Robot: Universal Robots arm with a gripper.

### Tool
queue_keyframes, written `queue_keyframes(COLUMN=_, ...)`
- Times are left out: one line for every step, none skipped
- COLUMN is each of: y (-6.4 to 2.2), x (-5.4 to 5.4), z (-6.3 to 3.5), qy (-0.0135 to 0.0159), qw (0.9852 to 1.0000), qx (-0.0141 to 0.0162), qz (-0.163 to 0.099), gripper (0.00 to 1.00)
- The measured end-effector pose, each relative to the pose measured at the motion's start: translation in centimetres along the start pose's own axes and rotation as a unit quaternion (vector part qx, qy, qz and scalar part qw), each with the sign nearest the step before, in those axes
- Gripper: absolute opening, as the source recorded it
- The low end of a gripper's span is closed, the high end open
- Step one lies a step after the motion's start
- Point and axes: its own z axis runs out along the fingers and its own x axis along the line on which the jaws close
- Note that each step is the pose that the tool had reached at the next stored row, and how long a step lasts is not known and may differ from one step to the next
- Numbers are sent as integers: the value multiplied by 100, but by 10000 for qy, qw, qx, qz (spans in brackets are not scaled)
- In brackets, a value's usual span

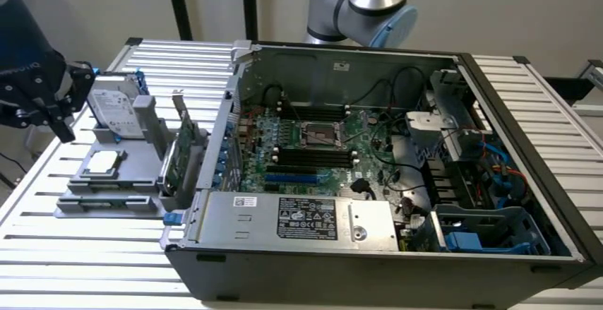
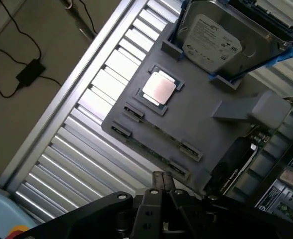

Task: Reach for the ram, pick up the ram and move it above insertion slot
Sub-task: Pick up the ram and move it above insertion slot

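Matt plastic holder (image 2: 196, 119) on glossy ribbed metal table (image 2: 111, 64).

Harsh, uneven overhead light fills both views. In the exterior view the ribbed counter (image 1: 85, 253) glares near-white along its front slats, while the inside of the computer case (image 1: 377, 147) lies in shade. In the wrist view the processor lid (image 2: 159, 88) gleams and the tool (image 2: 162, 180) shows dark, almost in silhouette.

claw (image 1: 58, 123): cut off by the exterior view's edge at 9 o'clock
arm (image 1: 372, 3): cut off at 12 o'clock
ram (image 2: 151, 152): at a slant in the gray tray (image 2: 201, 117), chips visible
hard drive (image 2: 211, 35): cropped by the wrist picture's edge
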Motion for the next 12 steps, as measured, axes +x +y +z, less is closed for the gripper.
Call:
queue_keyframes(y=0, x=0, z=4, qy=3, qw=10000, qx=0, qz=-93, gripper=11)
queue_keyframes(y=0, x=0, z=8, qy=6, qw=9998, qx=0, qz=-183, gripper=11)
queue_keyframes(y=-1, x=0, z=13, qy=10, qw=9996, qx=0, qz=-276, gripper=11)
queue_keyframes(y=-1, x=0, z=16, qy=14, qw=9993, qx=0, qz=-363, gripper=11)
queue_keyframes(y=-1, x=0, z=20, qy=18, qw=9990, qx=0, qz=-452, gripper=11)
queue_keyframes(y=-1, x=0, z=24, qy=21, qw=9985, qx=0, qz=-546, gripper=11)
queue_keyframes(y=-2, x=0, z=28, qy=25, qw=9980, qx=1, qz=-634, gripper=11)
queue_keyframes(y=-2, x=0, z=32, qy=28, qw=9974, qx=1, qz=-725, gripper=11)
queue_keyframes(y=-2, x=0, z=36, qy=31, qw=9966, qx=1, qz=-819, gripper=11)
queue_keyframes(y=-2, x=0, z=40, qy=35, qw=9958, qx=1, qz=-912, gripper=11)
queue_keyframes(y=-2, x=0, z=44, qy=39, qw=9950, qx=1, qz=-1002, gripper=11)
queue_keyframes(y=-3, x=0, z=48, qy=42, qw=9940, qx=1, qz=-1090, gripper=11)
